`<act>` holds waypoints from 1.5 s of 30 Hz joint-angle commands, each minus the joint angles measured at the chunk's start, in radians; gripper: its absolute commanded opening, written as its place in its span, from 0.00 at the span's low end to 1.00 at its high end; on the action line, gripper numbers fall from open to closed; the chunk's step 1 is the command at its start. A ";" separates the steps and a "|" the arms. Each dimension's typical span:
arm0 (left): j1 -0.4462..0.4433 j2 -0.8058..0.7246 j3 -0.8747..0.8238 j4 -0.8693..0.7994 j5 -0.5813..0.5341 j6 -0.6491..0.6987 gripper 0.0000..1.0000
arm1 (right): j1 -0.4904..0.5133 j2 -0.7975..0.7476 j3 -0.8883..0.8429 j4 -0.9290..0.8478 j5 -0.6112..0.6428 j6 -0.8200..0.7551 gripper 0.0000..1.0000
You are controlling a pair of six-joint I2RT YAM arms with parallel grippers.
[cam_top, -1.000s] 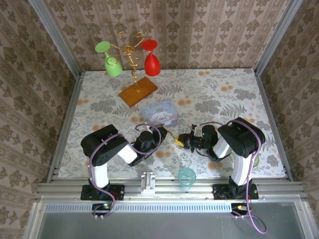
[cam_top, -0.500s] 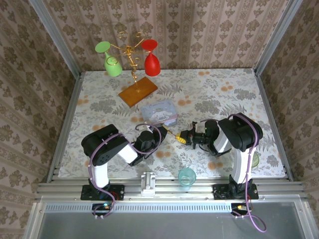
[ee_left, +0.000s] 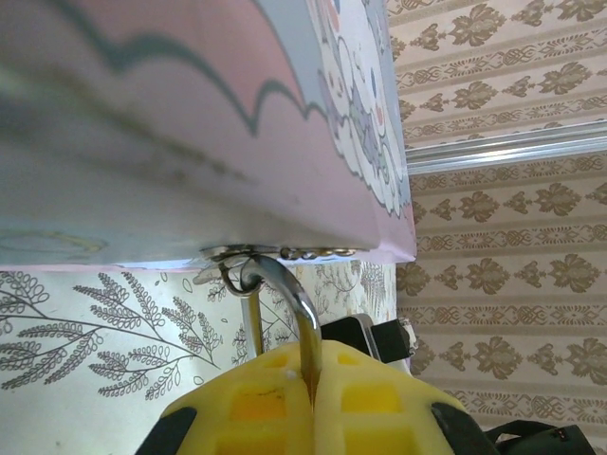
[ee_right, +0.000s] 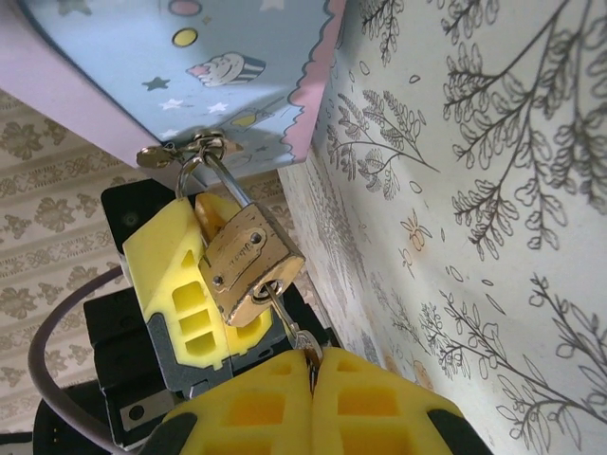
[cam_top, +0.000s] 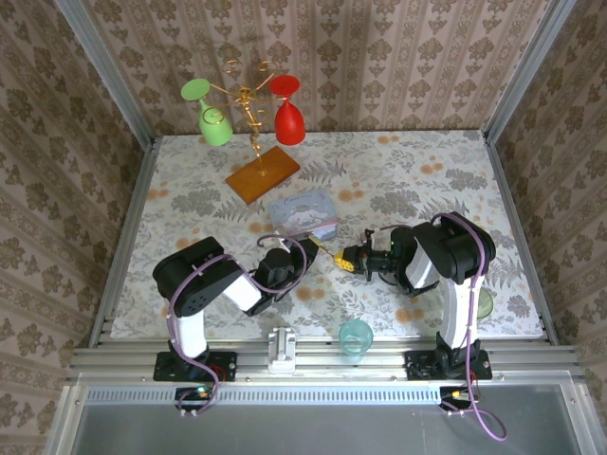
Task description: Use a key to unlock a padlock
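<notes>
— What's around you, from above?
— Patterned walls and a floral table (cam_top: 427, 180). On it are one tin box (cam_top: 303, 213), one gold stand (cam_top: 251, 104) with two glasses, and one teal cup (cam_top: 356, 334). My left gripper (cam_top: 322, 252) and right gripper (cam_top: 347, 263) meet just before the tin.

— Left wrist?
— My fingers are clamped on the one padlock (ee_left: 307, 346), steadying it. Its shackle (ee_left: 281, 281) hooks the tin's hasp (ee_left: 247, 254).

— Right wrist?
— My fingers are pinched shut on the one key (ee_right: 285, 320). Its tip is in the keyhole, ready to turn, I'd judge.

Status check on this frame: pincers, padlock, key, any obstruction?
Left pincer shut on padlock. Right pincer shut on key, tip in padlock. Shackle through tin box hasp. Nothing blocking.
</notes>
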 commanded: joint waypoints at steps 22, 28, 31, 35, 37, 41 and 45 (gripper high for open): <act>-0.031 0.066 -0.037 0.006 0.142 -0.033 0.04 | 0.065 0.028 0.004 -0.061 0.146 0.012 0.00; -0.025 -0.035 -0.047 -0.180 0.146 0.038 0.23 | 0.046 0.011 0.019 -0.188 0.136 -0.080 0.00; -0.008 -0.090 -0.025 -0.300 0.151 0.097 0.31 | 0.061 -0.049 0.022 -0.326 0.139 -0.169 0.00; 0.019 -0.104 0.007 -0.375 0.165 0.145 0.38 | 0.068 -0.141 0.008 -0.496 0.153 -0.272 0.00; 0.025 -0.093 0.015 -0.390 0.156 0.174 0.40 | 0.076 -0.169 0.014 -0.569 0.161 -0.317 0.00; 0.038 -0.076 0.020 -0.371 0.148 0.226 0.48 | 0.046 -0.189 0.019 -0.589 0.140 -0.362 0.00; 0.045 -0.130 0.044 -0.504 0.099 0.345 0.55 | 0.033 -0.301 0.113 -1.072 0.270 -0.672 0.00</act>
